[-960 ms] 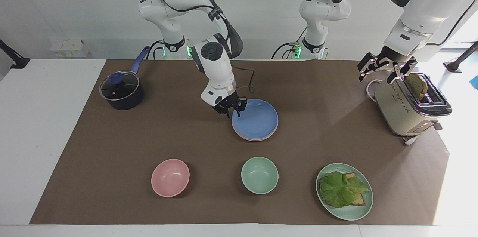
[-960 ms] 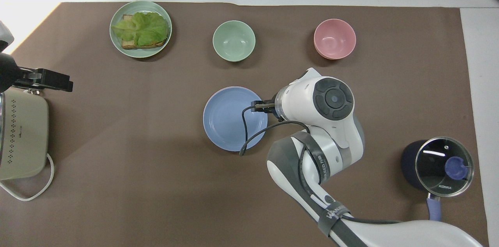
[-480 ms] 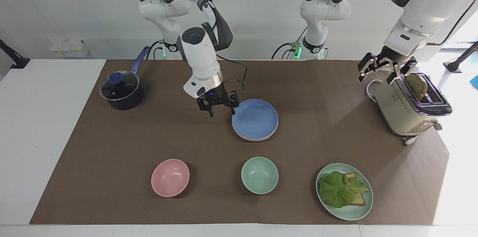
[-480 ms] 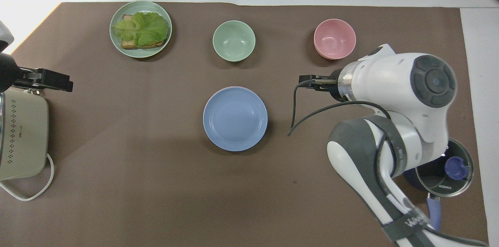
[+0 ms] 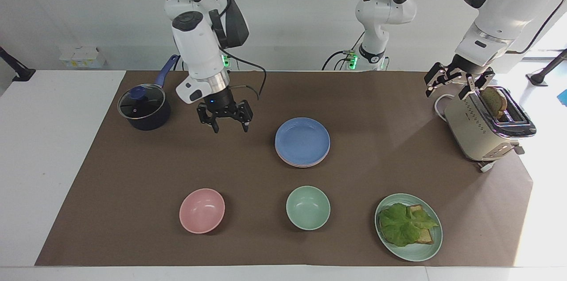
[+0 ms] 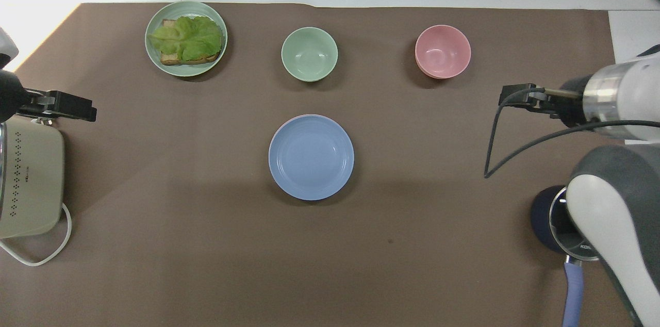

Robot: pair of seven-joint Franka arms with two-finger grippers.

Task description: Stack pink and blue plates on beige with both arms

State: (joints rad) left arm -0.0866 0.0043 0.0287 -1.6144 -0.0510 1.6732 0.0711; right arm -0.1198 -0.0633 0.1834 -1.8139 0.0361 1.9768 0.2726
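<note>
the round, flat blue plate sits on top of a little pile in the middle of the brown mat. under it a thin edge of the pale pink plate peeks out. the beige plate cannot be seen from here; i guess it is at the bottom of the pile, hidden by the other two. from above only the blue plate shows, because it covers the rest so neatly. so the stacking looks done, i think. the right arm's black gripper hangs up in the air over the bare mat, between the pile and the dark blue pot with a glass lid. its two fingers are spread wide and it holds nothing, most likely because its plate is already down. the left arm's black gripper waits over the cream toaster at the left arm's end of the table, also spread wide and holding nothing. a slice of bread stands in the toaster. farther from the robots than the pile sit a small pink bowl, a mint green bowl and a mint green plate with lettuce on toast. the mat lies on a white table, and a plain white wall stands by the arms.
</note>
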